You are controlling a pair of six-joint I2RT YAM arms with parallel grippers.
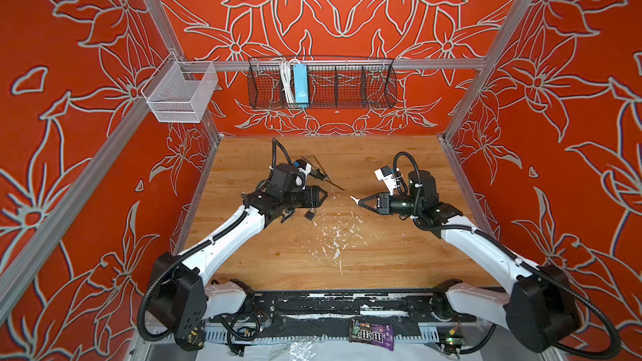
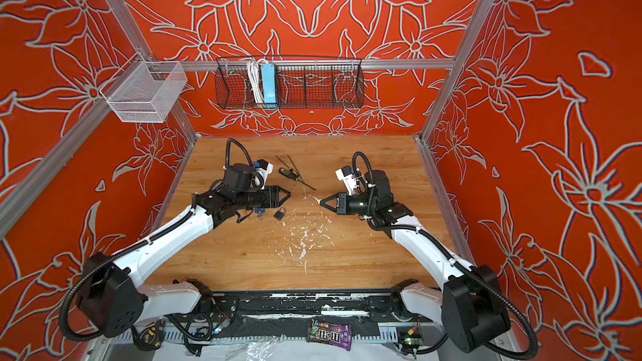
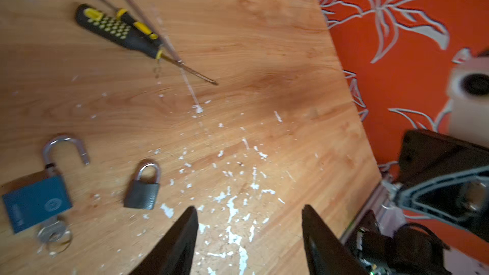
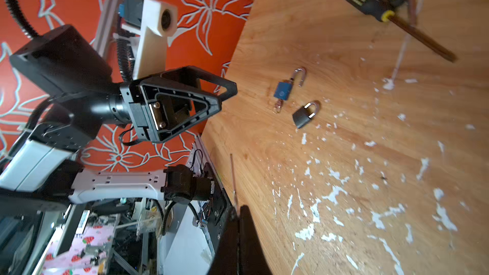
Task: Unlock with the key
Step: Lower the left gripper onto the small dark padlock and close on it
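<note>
A blue padlock (image 3: 37, 202) lies flat on the wooden table (image 1: 382, 255), its shackle swung open. The key (image 3: 54, 231), on a small ring, sits in its keyhole. In a top view the blue padlock (image 2: 258, 210) peeks out from under my left gripper (image 2: 288, 194). My left gripper (image 3: 248, 208) hovers above the table beside it, open and holding nothing. Across the middle, my right gripper (image 1: 357, 200) is shut in the air. A thin pale sliver (image 4: 232, 178) pokes out past its tips; I cannot tell whether it is gripped.
A small grey padlock (image 3: 143, 189) lies closed next to the blue one. Farther back lie a black-and-yellow screwdriver (image 3: 119, 30) and a thin metal rod (image 2: 285, 163). White paint flecks (image 1: 333, 237) mark the table's middle. Wire baskets (image 1: 321, 85) hang on the back wall.
</note>
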